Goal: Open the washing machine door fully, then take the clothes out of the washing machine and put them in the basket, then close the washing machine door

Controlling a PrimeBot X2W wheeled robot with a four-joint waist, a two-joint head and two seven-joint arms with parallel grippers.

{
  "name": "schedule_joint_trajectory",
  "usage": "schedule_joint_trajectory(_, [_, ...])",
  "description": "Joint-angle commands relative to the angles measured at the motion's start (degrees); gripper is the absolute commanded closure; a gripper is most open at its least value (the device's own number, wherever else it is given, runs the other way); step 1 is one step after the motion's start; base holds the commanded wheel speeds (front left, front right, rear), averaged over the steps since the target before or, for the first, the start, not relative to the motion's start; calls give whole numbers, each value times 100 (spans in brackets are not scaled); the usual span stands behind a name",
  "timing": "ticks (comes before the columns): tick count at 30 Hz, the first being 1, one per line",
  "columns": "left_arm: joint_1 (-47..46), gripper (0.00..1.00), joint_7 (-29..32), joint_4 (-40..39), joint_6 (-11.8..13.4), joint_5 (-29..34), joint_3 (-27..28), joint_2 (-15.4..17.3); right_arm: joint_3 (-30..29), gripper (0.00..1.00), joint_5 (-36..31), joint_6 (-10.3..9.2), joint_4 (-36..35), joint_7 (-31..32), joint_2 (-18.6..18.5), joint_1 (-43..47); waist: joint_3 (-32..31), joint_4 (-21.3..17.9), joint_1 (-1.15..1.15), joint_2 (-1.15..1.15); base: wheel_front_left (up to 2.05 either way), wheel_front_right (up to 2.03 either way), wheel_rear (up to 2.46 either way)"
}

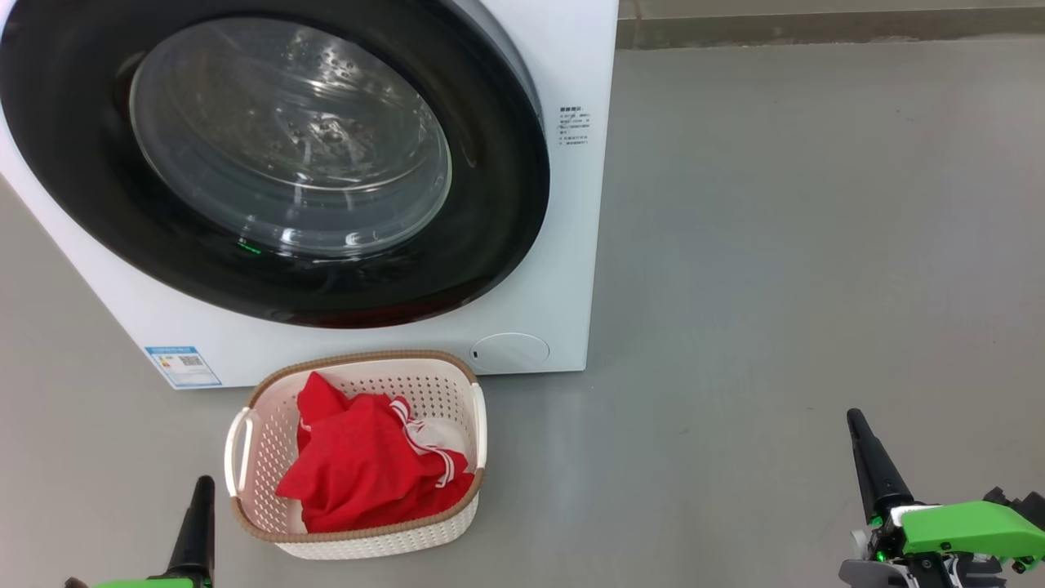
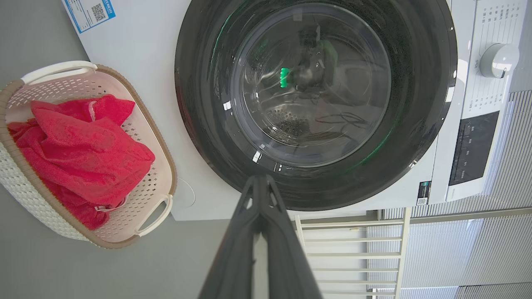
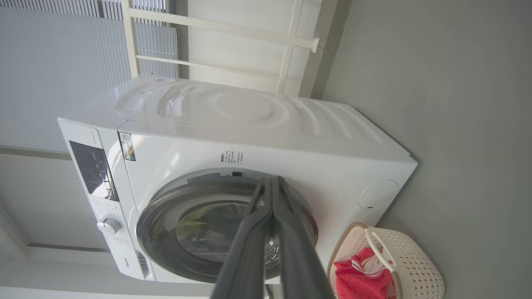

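The large round door with its glossy black rim and clear glass bowl [image 1: 286,155] looks flush on the big white front-loading washing machine [image 1: 571,204]. The bright red garments [image 1: 367,469] lie in the cream perforated plastic basket [image 1: 367,356] on the floor just before it. My left claw [image 2: 259,179] and right claw [image 3: 272,179] hang well back, each pressed together and empty. To be sure of the latch, I'd push gently on the black rim, not the glass.

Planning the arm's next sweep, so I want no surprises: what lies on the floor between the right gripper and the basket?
Nothing. In the head view, the grey floor between the right gripper and the basket is bare.
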Motion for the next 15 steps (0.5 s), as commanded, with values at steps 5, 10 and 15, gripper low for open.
schedule_joint_trajectory(5, [-287, 100, 132, -200, -17, -368, 233, 54, 49, 100, 411, -6, -242, 130, 29, -39, -18, -5, 0, 0, 0, 0, 0])
schedule_joint_trajectory(10, [-310, 100, 215, -227, -17, -656, 274, 43, 17, 100, 697, -6, -297, 214, 54, -33, -36, -10, 0, 0, 0, 0, 0])
schedule_joint_trajectory(15, [-318, 100, 244, -236, -18, -756, 289, 39, 6, 100, 797, -6, -316, 244, 63, -32, -42, -12, 0, 0, 0, 0, 0])
